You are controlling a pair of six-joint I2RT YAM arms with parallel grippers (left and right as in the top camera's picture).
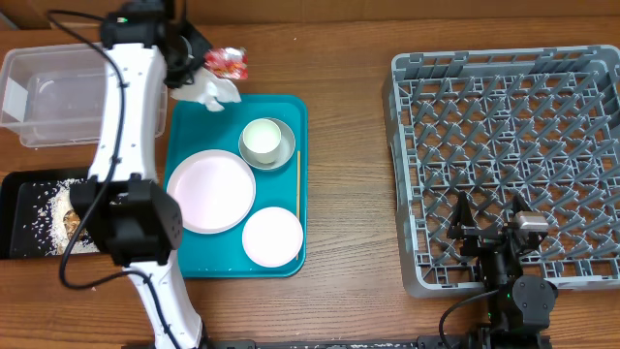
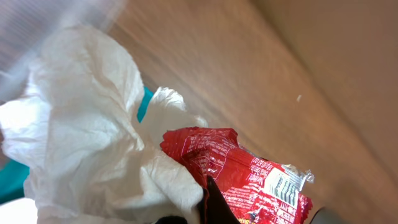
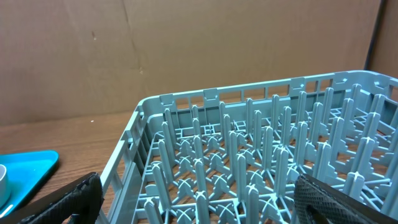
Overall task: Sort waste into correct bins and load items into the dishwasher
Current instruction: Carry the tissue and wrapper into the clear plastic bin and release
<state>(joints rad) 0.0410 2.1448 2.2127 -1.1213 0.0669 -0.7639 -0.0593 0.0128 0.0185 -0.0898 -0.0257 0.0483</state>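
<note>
The only print we can find is on the red foil wrapper (image 2: 239, 177): a white panel with a barcode near its torn end and some small yellow lettering at the frame's lower edge, none of it readable, and no brand name shows. The wrapper hangs in the air above the teal tray's (image 1: 291, 109) far left corner, touching the crumpled white napkin (image 1: 208, 92). The left arm stretches from the near edge across the black tray (image 1: 15, 208) with its rice scraps (image 1: 41, 211) and brown lump (image 1: 70, 223). It passes beside the clear tub (image 1: 58, 92), and the left gripper (image 1: 194, 70) sits at the napkin and wrapper with its jaws closed. It pinches both of them. The right gripper (image 3: 196, 186) hangs low over the near edge of the grey dish rack (image 1: 513, 145), jaws spread wide and holding nothing. On the teal tray lie the large plate (image 1: 211, 191), small plate (image 1: 272, 236), bowl (image 1: 266, 142) and wooden stick (image 1: 297, 174).
</note>
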